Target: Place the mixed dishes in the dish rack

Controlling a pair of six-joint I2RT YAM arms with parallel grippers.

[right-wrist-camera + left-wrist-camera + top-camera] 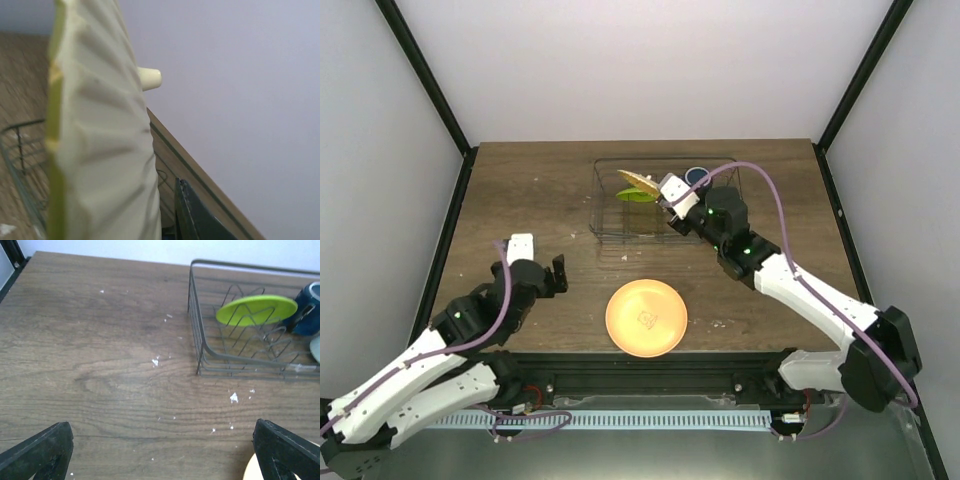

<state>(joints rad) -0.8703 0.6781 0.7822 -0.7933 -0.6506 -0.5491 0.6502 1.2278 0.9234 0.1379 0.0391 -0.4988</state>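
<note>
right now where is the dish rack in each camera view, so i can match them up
top external: dish rack at the far side of the table, right of centre.
left wrist: upper right, its near left corner toward the camera.
right wrist: bottom left, only a few wires behind the pale ribbed plate.
shared landmark: the wooden table the rack stands on, seen in all three views.

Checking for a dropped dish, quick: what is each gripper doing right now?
Left gripper: open, holding nothing.
Right gripper: shut on the tan plate, above the dish rack.
</note>
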